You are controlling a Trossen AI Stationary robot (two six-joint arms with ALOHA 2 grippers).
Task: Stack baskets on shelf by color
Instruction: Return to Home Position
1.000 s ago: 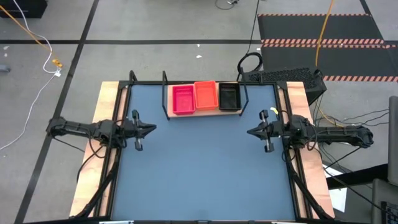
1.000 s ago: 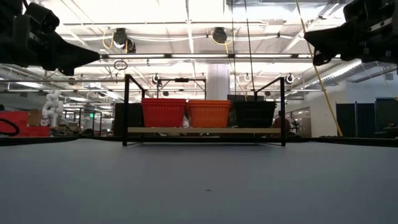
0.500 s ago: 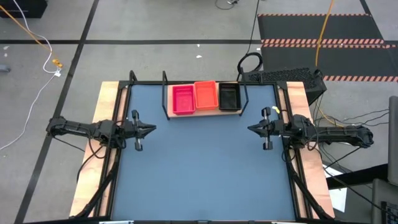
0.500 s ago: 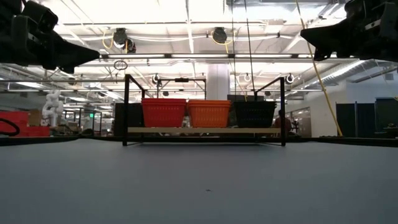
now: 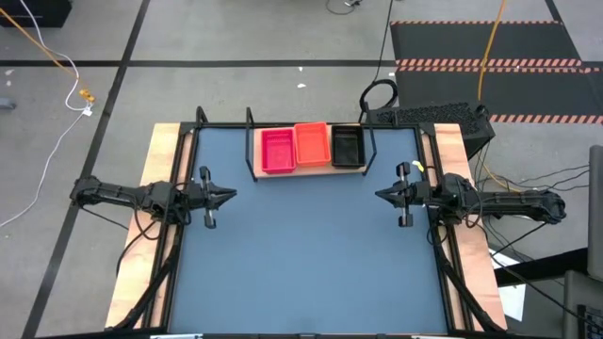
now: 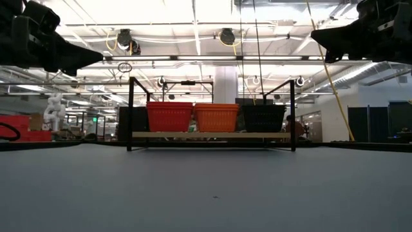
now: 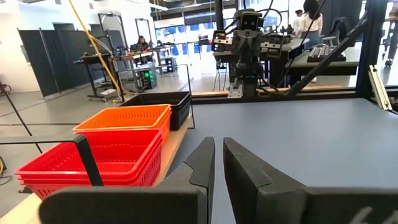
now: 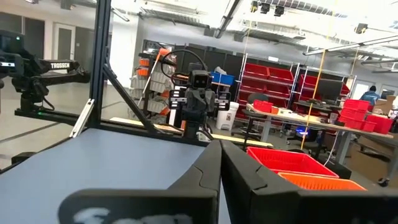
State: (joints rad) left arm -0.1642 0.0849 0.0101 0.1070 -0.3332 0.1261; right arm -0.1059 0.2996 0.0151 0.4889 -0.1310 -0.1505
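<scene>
The shelf (image 5: 309, 168), a light board in a black wire frame, stands at the table's far middle. Three baskets rest on it by their bottoms in a row: pinkish-red (image 5: 277, 151) at left, orange (image 5: 312, 144) in the middle, black (image 5: 347, 146) at right. The low view shows the same row: pinkish-red (image 6: 170, 116), orange (image 6: 216, 117), black (image 6: 264, 118). My left gripper (image 5: 233, 196) hovers at the table's left edge, pointing level toward the right, shut and empty (image 7: 219, 152). My right gripper (image 5: 378, 197) hovers at the right edge, facing it, shut and empty (image 8: 220, 155).
The blue tabletop (image 5: 301, 254) stretches bare between the two grippers and toward the near edge. Black frame rails (image 5: 179, 235) and wooden side strips (image 5: 462, 235) run along both sides. People and workbenches show in the room beyond the table.
My right gripper has tipped its fingertips up a little and rolled slightly, staying in place at the right edge. The baskets and the shelf have not moved.
</scene>
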